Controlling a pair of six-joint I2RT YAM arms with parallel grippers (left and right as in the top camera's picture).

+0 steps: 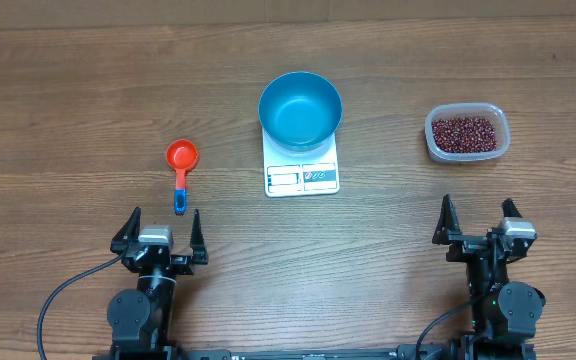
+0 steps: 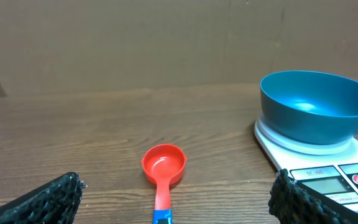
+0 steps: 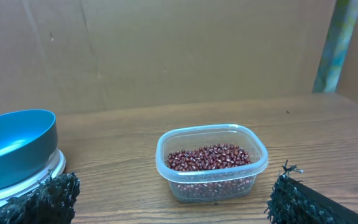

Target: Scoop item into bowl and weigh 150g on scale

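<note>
The blue bowl [image 1: 300, 110] sat on the white kitchen scale [image 1: 302, 178], whose display faced six o'clock. The maroon beans [image 1: 463, 132] lay heaped in a clear plastic tub [image 1: 432, 135] at three o'clock of the scale, well apart from it. A red measuring scoop [image 1: 181, 160] lay at nine o'clock of the scale, its blue-tipped handle pointing to six. The left gripper [image 1: 164, 220] hung at six o'clock of the scoop, jaws spread wide, holding nothing. The right gripper [image 1: 478, 210], at six o'clock of the tub, stood equally wide and empty.

A robot lab: wooden table [image 1: 68, 100], cardboard backdrop [image 2: 166, 43].
</note>
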